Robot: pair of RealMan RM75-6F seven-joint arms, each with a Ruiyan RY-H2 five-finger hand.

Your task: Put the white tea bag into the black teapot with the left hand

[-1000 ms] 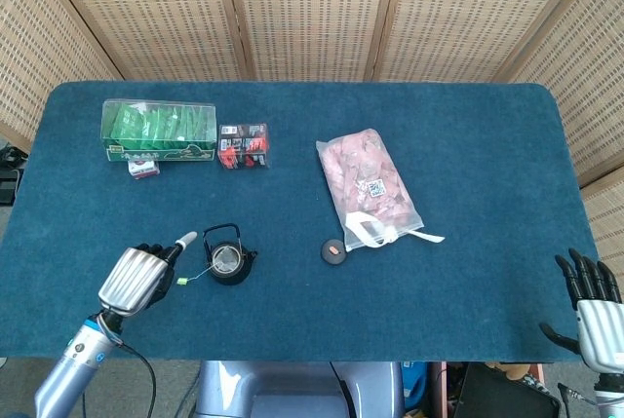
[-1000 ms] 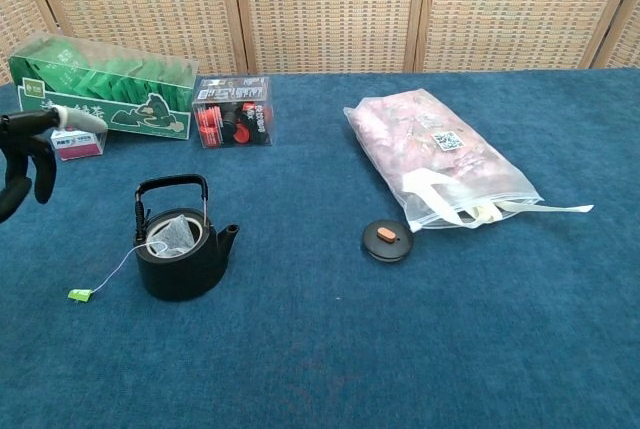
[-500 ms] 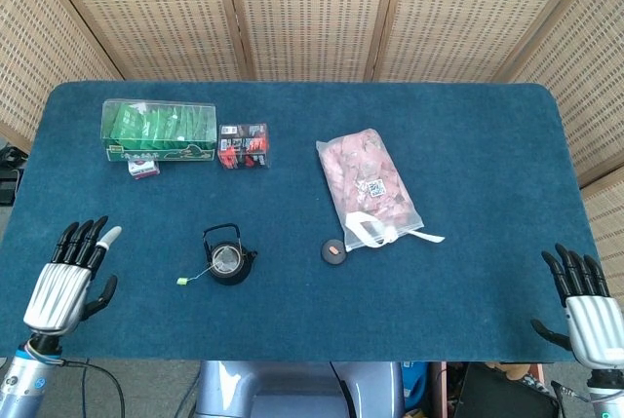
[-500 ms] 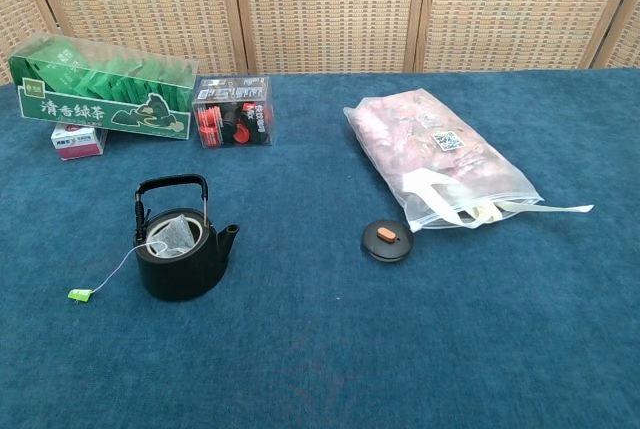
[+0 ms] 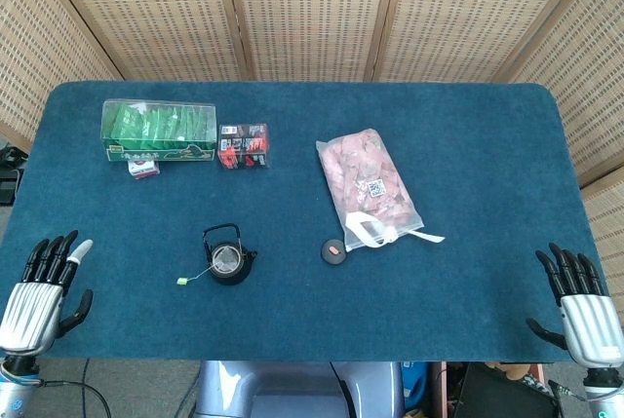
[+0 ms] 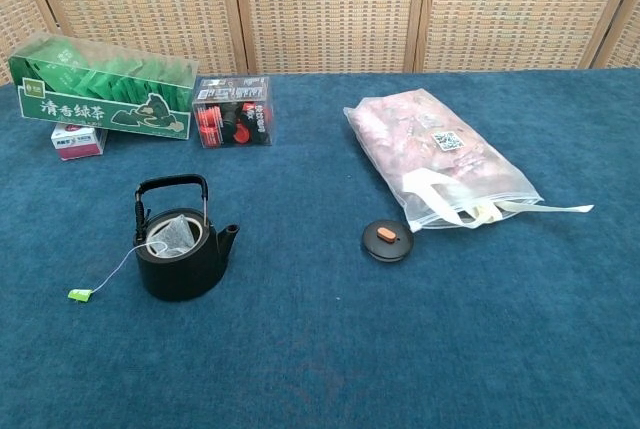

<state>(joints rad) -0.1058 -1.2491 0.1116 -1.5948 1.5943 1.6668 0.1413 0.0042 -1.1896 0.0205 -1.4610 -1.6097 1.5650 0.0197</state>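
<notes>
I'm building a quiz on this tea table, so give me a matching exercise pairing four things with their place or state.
Things:
1. white tea bag
2. round black lid
3. green tag
4. left hand

Places or states:
A. on the cloth beside the pink bag
B. open, at the table's near edge
C. inside the black teapot
D. on the cloth, left of the teapot

Pairs: 1-C, 2-A, 3-D, 4-B
</notes>
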